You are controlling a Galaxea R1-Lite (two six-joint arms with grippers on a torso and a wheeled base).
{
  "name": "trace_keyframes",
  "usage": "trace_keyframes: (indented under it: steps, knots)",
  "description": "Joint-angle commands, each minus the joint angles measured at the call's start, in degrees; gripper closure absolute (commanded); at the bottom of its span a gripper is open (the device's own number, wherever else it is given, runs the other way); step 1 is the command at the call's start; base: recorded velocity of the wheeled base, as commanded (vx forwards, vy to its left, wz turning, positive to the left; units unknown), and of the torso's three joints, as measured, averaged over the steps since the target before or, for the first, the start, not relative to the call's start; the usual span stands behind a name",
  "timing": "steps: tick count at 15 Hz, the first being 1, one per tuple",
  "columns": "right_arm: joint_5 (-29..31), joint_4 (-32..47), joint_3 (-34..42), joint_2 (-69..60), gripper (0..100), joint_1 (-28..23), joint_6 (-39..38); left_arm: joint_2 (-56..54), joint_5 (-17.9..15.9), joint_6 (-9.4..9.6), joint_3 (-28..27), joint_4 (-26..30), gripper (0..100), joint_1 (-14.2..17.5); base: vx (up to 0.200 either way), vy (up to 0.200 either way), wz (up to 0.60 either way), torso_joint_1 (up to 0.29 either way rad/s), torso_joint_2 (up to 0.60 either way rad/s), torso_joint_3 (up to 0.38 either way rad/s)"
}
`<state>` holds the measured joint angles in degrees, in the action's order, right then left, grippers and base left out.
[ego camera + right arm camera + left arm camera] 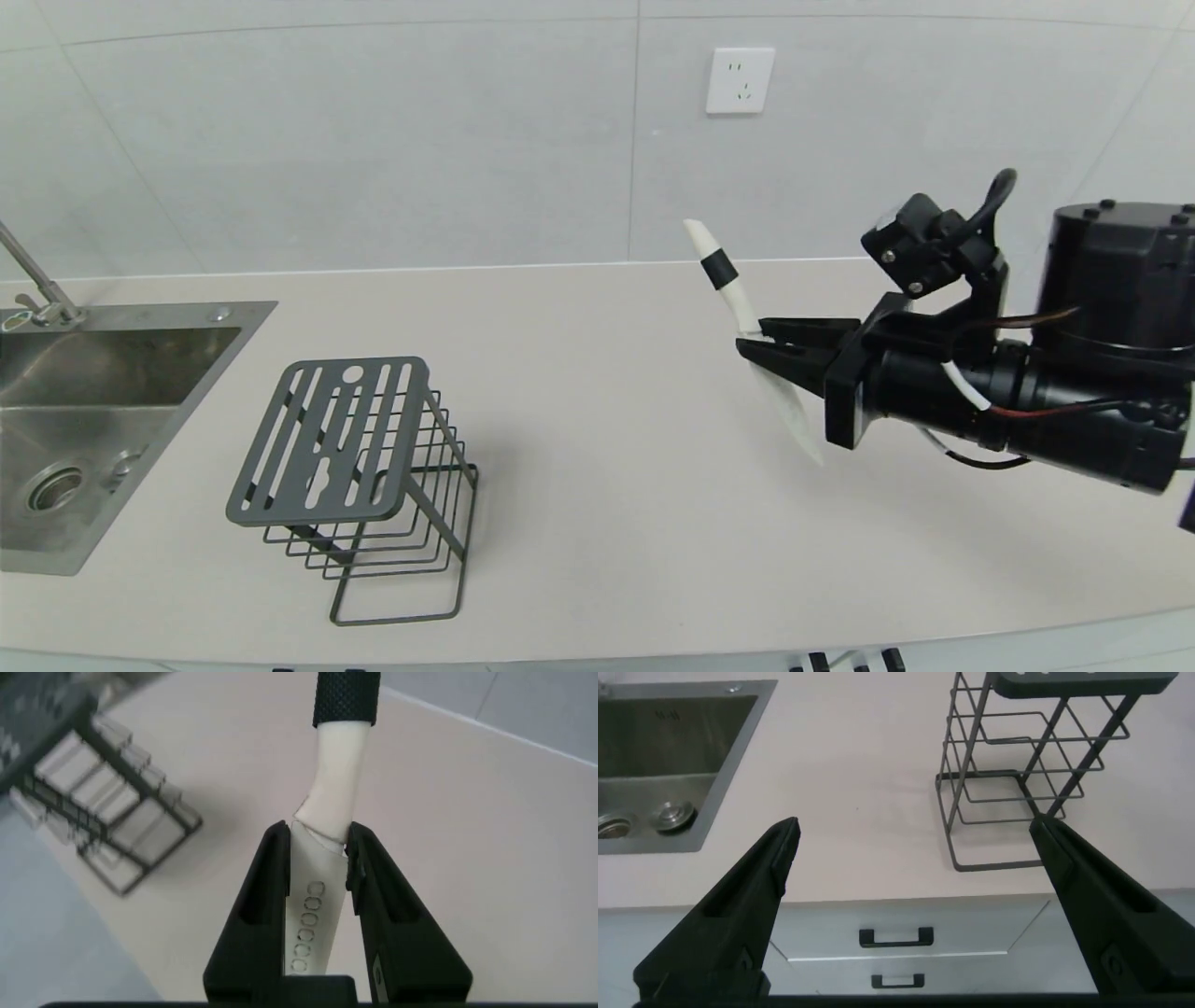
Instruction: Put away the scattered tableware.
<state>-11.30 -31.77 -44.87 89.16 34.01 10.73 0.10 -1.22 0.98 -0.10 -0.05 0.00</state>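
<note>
Knife (733, 294): white, with a pale handle and 1 black band near the handle's end. It is held in the air above the counter (607, 467), well apart from the rack. It is tilted, handle up and toward the back wall, blade down toward the counter's front. In the right wrist view (336, 765) a row of small holes runs along the blade.

Right gripper (752, 341): at the right side above the counter, pointing toward the left. Its 2 fingers (262, 905) pinch the knife where handle meets blade, 1 on each narrow edge (318, 833).

Left gripper (915, 826): its 2 fingers (757, 887) are spread wide with nothing between them. It hangs in front of the counter's front edge, between the sink and the rack.

Rack (327, 443): dark wire frame with a slotted flat top, standing on the counter just right of the sink. The left wrist view shows its lower wires and base loop (1018, 793). The right wrist view shows it blurred, off to one side (103, 812).

Sink (131, 359): steel basin set into the counter at the far left, with a drain in its floor (654, 737).

Faucet (33, 275): slanted metal arm behind the sink.

Drawer handles (896, 938): 2 dark pulls on the cabinet front below the counter edge.

Wall socket (739, 80): white plate on the tiled wall, above the counter.
</note>
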Motion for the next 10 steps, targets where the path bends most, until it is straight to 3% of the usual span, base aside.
trace_keyframes:
  steps: [1, 3, 5, 10]
  knots:
    - [-0.2, 0.6, -0.7, -3.2, 100, 0.5, 6.9, 0.1, 0.0, -0.1, 0.0, 0.0, 0, 0.0, 0.0, 0.0, 0.0, 0.0, 0.0, 0.0]
    - [0.3, 0.3, 0.3, -2.0, 100, 0.7, 11.9, 0.1, -0.3, -0.1, 0.0, 0.0, 0, 0.0, 0.0, 0.0, 0.0, 0.0, 0.0, 0.0]
    - [-0.1, -7.3, 4.1, 0.0, 100, -1.4, 20.1, 0.1, -0.5, 0.08, 0.0, 0.0, 0, 0.0, 0.0, 0.0, 0.0, 0.0, 0.0, 0.0]
    - [-0.7, -8.9, 5.5, 0.8, 100, -2.8, 20.4, 0.0, -3.3, 0.52, 0.0, -0.2, 0, 0.1, 0.0, 0.0, 0.0, 0.0, 0.0, 0.0]
